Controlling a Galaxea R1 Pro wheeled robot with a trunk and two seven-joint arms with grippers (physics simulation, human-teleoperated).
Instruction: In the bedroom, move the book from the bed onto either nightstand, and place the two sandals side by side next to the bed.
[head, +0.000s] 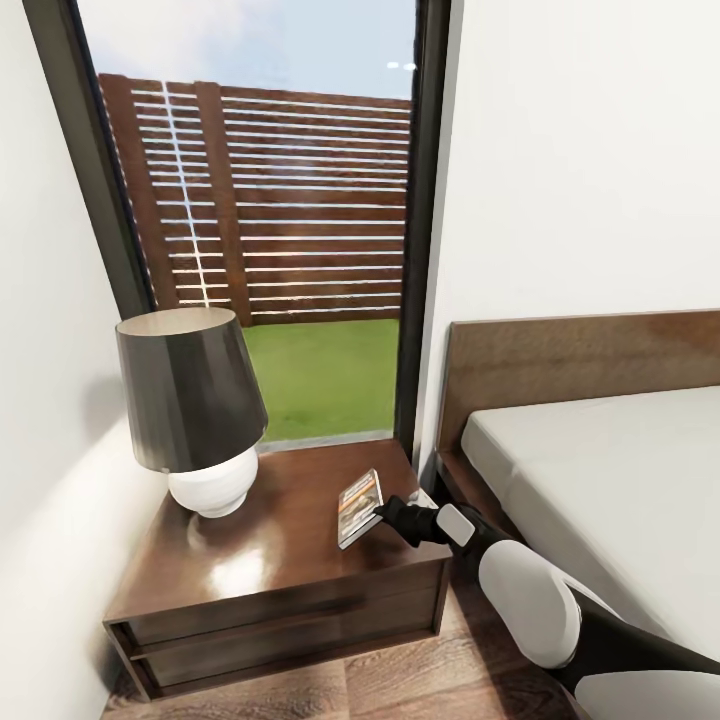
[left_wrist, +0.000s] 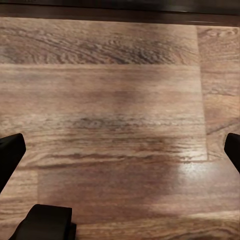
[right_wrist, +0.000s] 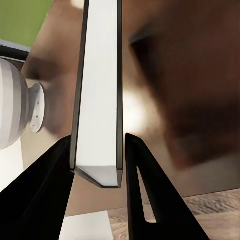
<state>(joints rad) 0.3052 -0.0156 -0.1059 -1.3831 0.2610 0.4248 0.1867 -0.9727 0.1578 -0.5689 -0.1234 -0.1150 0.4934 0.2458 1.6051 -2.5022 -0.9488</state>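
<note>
The book (head: 360, 507), a thick hardcover with an orange-banded cover, hangs tilted just over the right part of the nightstand (head: 270, 570), a dark brown glossy bedside table. My right gripper (head: 385, 515) is shut on the book's near edge. In the right wrist view the book (right_wrist: 97, 100) stands edge-on between the two black fingers (right_wrist: 45, 190). The bed (head: 620, 480) with its off-white mattress and brown headboard lies to the right. My left gripper (left_wrist: 120, 150) is open over bare wood floor (left_wrist: 120, 90). The sandals are out of view.
A lamp (head: 195, 410) with a dark shade and white base takes the nightstand's left half. A tall window (head: 270, 220) stands behind it, with white walls on both sides. A narrow strip of floor separates nightstand and bed.
</note>
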